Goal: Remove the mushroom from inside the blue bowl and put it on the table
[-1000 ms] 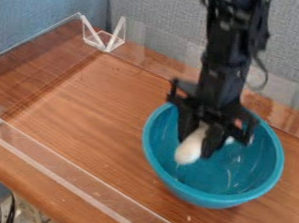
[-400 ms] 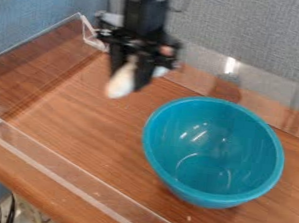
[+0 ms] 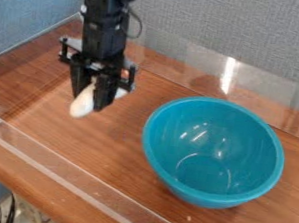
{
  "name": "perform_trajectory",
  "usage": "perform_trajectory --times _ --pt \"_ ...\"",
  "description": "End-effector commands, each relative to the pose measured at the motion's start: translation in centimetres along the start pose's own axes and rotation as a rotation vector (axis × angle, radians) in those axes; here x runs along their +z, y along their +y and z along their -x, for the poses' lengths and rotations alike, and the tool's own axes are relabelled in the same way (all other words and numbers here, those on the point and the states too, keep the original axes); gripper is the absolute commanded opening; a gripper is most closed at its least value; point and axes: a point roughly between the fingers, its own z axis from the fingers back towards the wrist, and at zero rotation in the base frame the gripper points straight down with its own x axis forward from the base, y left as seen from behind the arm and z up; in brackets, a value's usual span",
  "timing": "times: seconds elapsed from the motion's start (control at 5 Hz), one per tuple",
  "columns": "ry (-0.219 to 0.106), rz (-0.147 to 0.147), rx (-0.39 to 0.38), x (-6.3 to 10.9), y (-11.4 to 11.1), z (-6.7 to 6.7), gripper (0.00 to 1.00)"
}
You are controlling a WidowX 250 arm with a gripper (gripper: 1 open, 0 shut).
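— Where's the mushroom (image 3: pixel 82 101) now? I can't see it in the blue bowl (image 3: pixel 213 150).

— It isn't there; the bowl looks empty, just shine on the inside. The tool (image 3: pixel 91 95) has it, jaws clamped on the cream stem, well to the left of the bowl as we stand.

— Which way is it lying in the grip?

— Roughly upright, long axis up and down, pale end hanging out below the jaws. (The cap I can't make out; it may be tucked up between the fingers.) The tool itself points straight down from the black arm.

— So what's under it?

— Bare table (image 3: pixel 55 139), reddish wood, nothing in the way that I can see. The clear wall along the front edge stands apart from it, and the bowl's rim is well off to the right. That's the relation that counts: the mushroom hangs directly over open wood, above the surface, not touching it as far as I can judge.

— Then the rest is just down?

— I'd say so: lower, let go. Standing on end like that, it may topple or roll once released.
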Motion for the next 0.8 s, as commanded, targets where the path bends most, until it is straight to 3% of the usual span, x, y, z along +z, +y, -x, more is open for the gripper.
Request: perform_trajectory --times 0.0,0.4,0.6 --pt "-0.011 -0.012 0.005 -0.4 0.6 -0.3 0.00" --pt "0.017 -0.012 -0.004 -1.9 0.6 -0.5 0.00" --pt "0.021 -0.011 -0.003 -2.1 0.6 -0.5 1.00"
